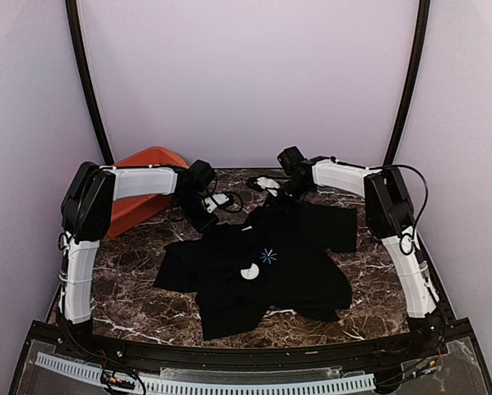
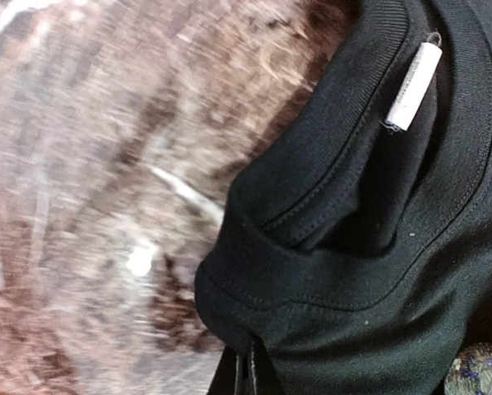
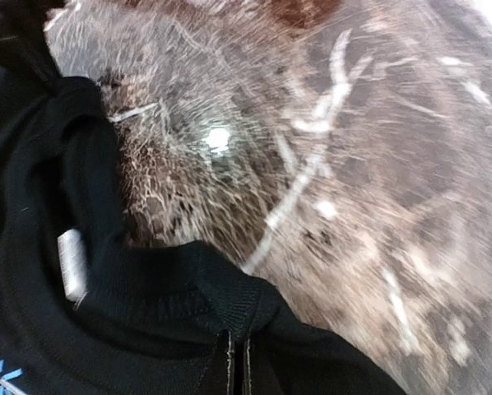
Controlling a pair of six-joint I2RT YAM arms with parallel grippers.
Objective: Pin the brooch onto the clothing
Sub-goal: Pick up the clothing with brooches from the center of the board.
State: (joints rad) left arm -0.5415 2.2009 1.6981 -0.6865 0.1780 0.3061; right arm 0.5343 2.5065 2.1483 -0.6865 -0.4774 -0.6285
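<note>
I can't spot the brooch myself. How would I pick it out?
Find the black T-shirt spread on the dark marble table. On its chest is a light-blue starburst print; the brooch lies just below-left of it, seen from above. It is a small pale solid disc, not thin blue lines.

A dark brown, white-veined marble tabletop [image 1: 131,280] fills the middle of the overhead view. An orange tub [image 1: 147,193] sits at its upper left. Against the pale lilac wall [image 1: 246,74], one black curved rod [image 1: 88,82] rises at left and another [image 1: 408,82] at right. A white slotted strip [image 1: 254,385] runs along the bottom.
</note>
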